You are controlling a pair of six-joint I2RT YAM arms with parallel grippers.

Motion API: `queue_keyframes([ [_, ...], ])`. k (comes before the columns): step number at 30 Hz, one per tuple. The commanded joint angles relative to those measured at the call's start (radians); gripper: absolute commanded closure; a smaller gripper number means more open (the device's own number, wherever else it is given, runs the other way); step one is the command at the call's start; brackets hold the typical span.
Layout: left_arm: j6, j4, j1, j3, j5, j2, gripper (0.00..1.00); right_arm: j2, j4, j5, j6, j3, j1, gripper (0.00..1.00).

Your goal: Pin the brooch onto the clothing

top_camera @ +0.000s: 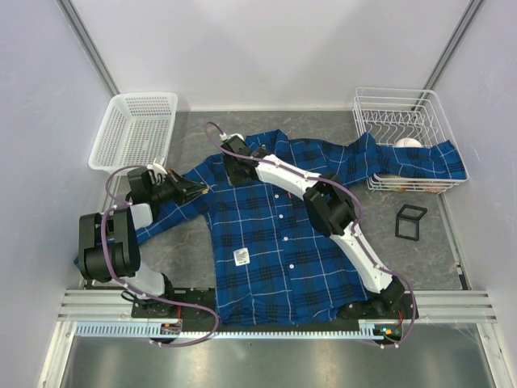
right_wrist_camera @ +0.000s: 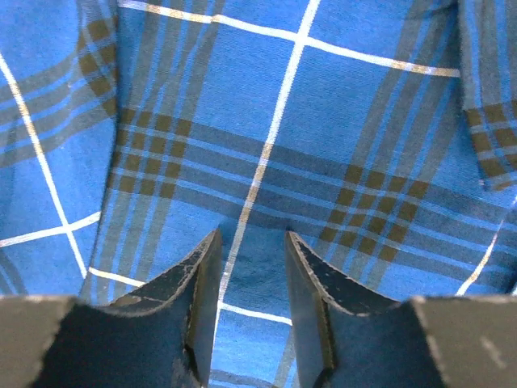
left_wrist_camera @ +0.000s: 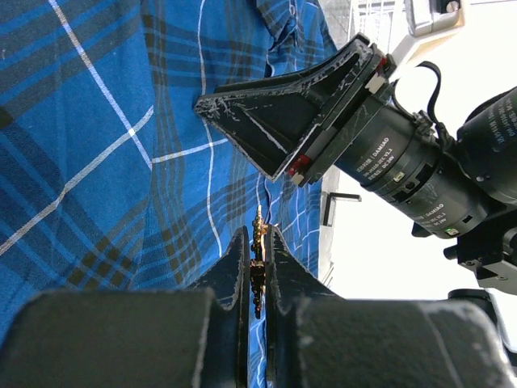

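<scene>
My left fingers (left_wrist_camera: 232,275) clamp the brooch (left_wrist_camera: 258,257); my right fingers (right_wrist_camera: 196,284) are apart at the shirt (right_wrist_camera: 339,121). I'd keep the cloth taut and angle the pin shallow.

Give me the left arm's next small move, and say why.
Probably ease the left gripper forward and down until the brooch meets the shirt. The brooch is clamped edge-on between its fingers with its tip poking out toward the fabric. The right gripper is open right at the cloth close by, seemingly steadying that patch.
</scene>
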Motion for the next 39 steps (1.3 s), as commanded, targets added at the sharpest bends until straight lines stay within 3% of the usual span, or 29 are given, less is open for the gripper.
queue_keyframes([
  [1, 0.06, -0.003, 0.004, 0.018, -0.016, 0.018, 0.98, 0.044, 0.006, 0.054, -0.007, 0.033, 0.002, 0.59],
  [7, 0.105, -0.054, 0.003, 0.064, -0.026, 0.064, 0.98, 0.026, -0.02, 0.018, -0.021, -0.001, 0.001, 0.97],
  [8, 0.103, -0.048, 0.0, 0.069, -0.023, 0.072, 0.98, 0.023, -0.02, 0.014, -0.031, 0.001, -0.004, 1.0],
  [20, 0.038, 0.09, -0.017, 0.086, 0.021, 0.128, 0.98, -0.117, 0.105, -0.075, -0.097, -0.01, -0.025, 1.0],
  [25, 0.005, 0.181, -0.043, 0.102, 0.049, 0.167, 0.98, -0.198, 0.148, -0.126, -0.074, -0.097, -0.035, 1.0],
  [34, -0.168, 0.447, -0.08, 0.179, 0.116, 0.335, 0.98, -0.221, 0.171, -0.256, -0.012, -0.153, -0.104, 1.0],
  [38, -0.186, 0.454, -0.094, 0.204, 0.107, 0.362, 0.98, -0.211, 0.165, -0.27, -0.013, -0.147, -0.116, 1.0],
  [39, -0.183, 0.446, -0.097, 0.204, 0.101, 0.36, 0.98, -0.203, 0.161, -0.263, -0.01, -0.14, -0.118, 0.92],
])
